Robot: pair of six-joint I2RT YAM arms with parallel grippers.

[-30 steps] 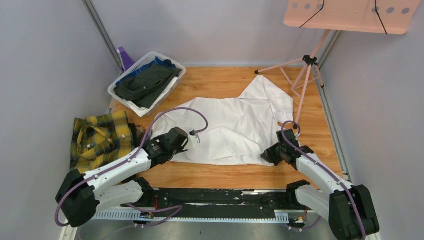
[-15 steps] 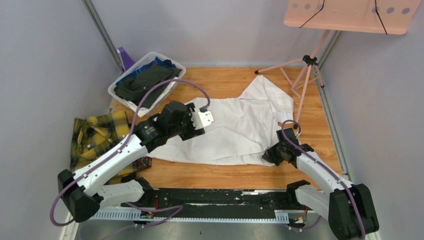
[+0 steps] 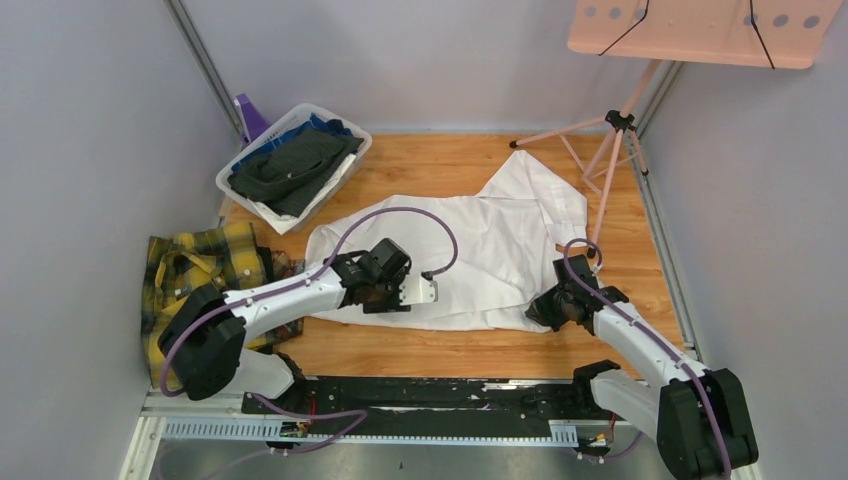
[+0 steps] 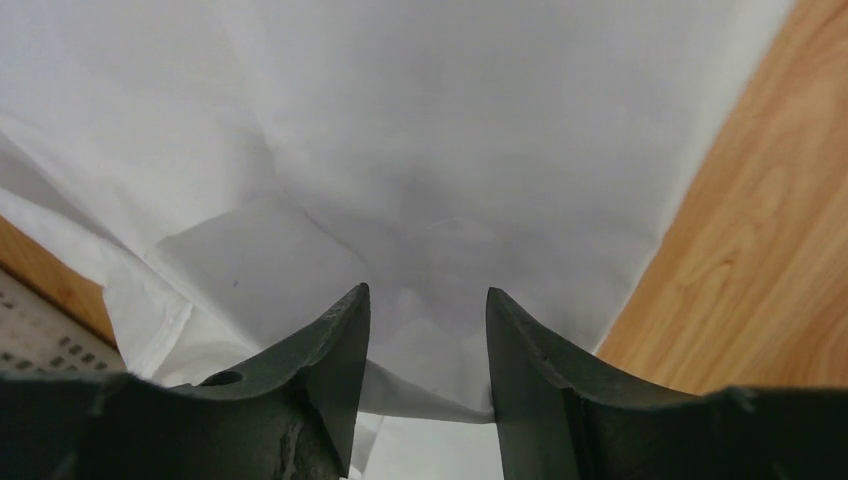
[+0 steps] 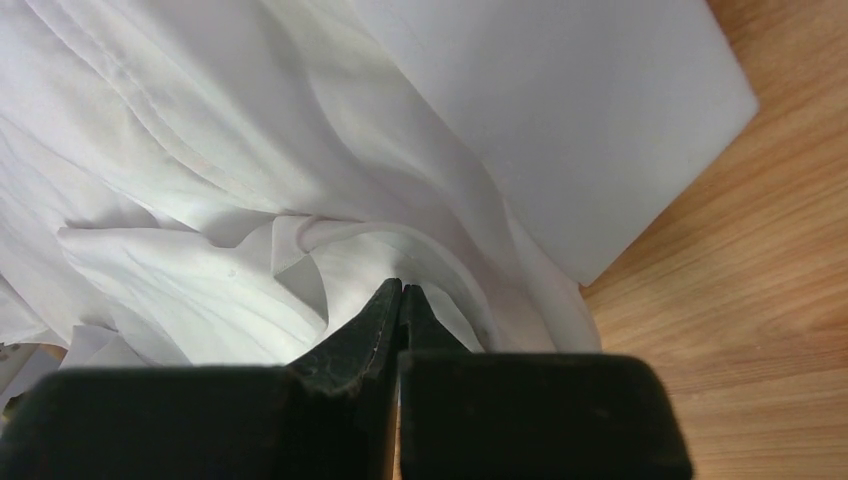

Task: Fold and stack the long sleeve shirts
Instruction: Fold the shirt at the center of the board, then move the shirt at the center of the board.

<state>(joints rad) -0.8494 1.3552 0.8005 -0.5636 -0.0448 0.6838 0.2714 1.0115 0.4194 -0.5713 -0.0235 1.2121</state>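
The white shirt (image 3: 480, 240) lies spread on the wooden table, its collar end at the far right. My left gripper (image 3: 392, 298) is low over the shirt's near middle. In the left wrist view it (image 4: 428, 300) is open, with a fold edge of the white shirt (image 4: 400, 150) crossing between the jaws. My right gripper (image 3: 540, 310) is at the shirt's near right corner. In the right wrist view it (image 5: 402, 288) is shut on bunched white cloth (image 5: 250, 230). The yellow-and-black plaid shirt (image 3: 195, 270) lies crumpled at the left edge.
A white basket (image 3: 335, 180) of dark clothes stands at the back left, with a purple object (image 3: 250, 115) behind it. A pink tripod stand (image 3: 620, 130) stands at the back right, one leg beside the shirt's collar. Bare wood (image 3: 440, 345) shows along the near edge.
My left arm rose from the shirt's near left part, swung over the shirt, then came down to the right at its near middle. The right gripper stayed shut at the shirt's corner.
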